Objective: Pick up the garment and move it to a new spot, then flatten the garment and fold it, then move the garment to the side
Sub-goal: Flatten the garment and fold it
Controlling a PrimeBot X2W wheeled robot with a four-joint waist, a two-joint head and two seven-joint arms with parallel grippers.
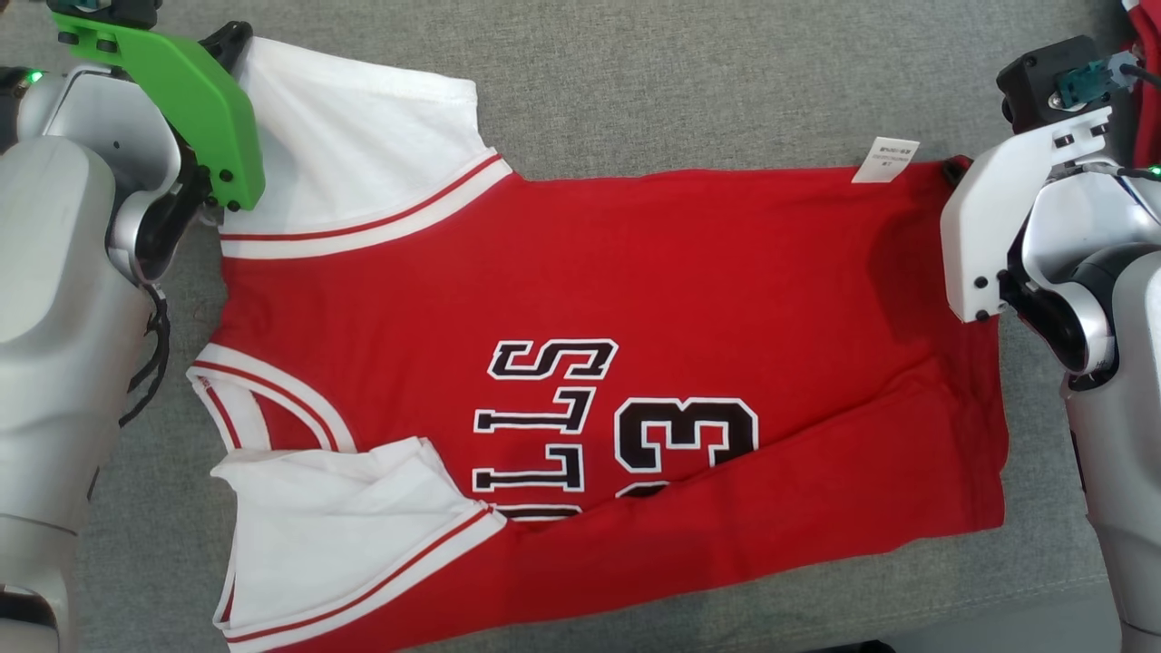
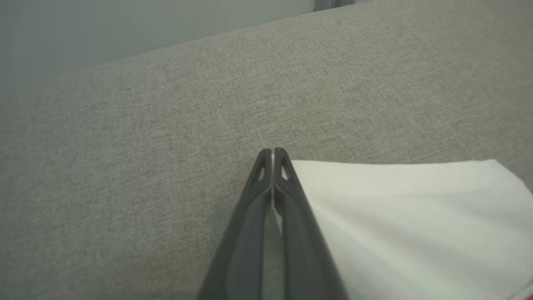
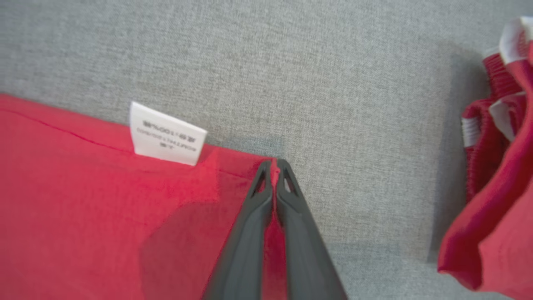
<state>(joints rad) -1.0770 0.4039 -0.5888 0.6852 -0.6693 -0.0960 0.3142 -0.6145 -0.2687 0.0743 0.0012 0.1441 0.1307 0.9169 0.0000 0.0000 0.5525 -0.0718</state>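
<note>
The garment (image 1: 580, 299) is a red jersey with white sleeves, black lettering and a white care tag (image 1: 884, 160), spread on the grey fabric surface. My left gripper (image 2: 272, 151) is shut on the corner of the far white sleeve (image 2: 408, 216), at the upper left of the head view under the green wrist bracket (image 1: 181, 100). My right gripper (image 3: 274, 161) is shut on the red hem corner (image 3: 216, 166) just right of the care tag (image 3: 166, 139); in the head view it sits at the garment's far right corner (image 1: 952, 170). The near edge of the garment is folded up over the lettering.
Another red and white piece of clothing (image 3: 495, 166) lies bunched to the right of my right gripper, and a sliver of it peeks in at the top right of the head view (image 1: 1145, 82). Grey fabric surface (image 1: 689, 82) stretches beyond the garment; its near edge runs along the lower right.
</note>
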